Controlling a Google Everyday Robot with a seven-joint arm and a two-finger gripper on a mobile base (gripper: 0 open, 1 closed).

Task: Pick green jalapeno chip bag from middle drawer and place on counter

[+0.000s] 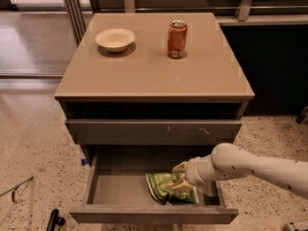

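- Speckled terrazzo floor [33,143] on the left; a thin metal rod [14,189] lies on it, and a small black part [55,220] sits at the bottom edge, type unclear.
- Grey drawer cabinet in the middle of the view, with the glossy tan worktop [154,76] on top.
- Pale shallow bowl [115,38] stands upright on the worktop's rear left, looks empty.
- Top slot under the worktop is a dark open gap.
- Below that is a closed drawer front [144,129], flat, with small pale scratch marks right of centre.
- Small blue bit [85,161] on the cabinet's left side, just beside the open drawer's rear corner.
- Middle drawer [120,189] is pulled out toward the camera; the left half of its floor is bare.
- Green jalapeno chip bag [162,186] lies inside the middle drawer, right of centre, on the drawer floor, crumpled, near the front wall.
- Red soda can [177,39] stands upright on the worktop's rear, right of centre, well apart from the bowl.
- Tool [179,177] is down inside the middle drawer at the bag's right end. Tan fingers [179,167] sit one behind and one in front of the bag, part open around its right end.
- White arm [255,165] comes in from the right edge, low, angled down over the drawer's right wall.
- Dark panel to the right of the cabinet, behind the arm.
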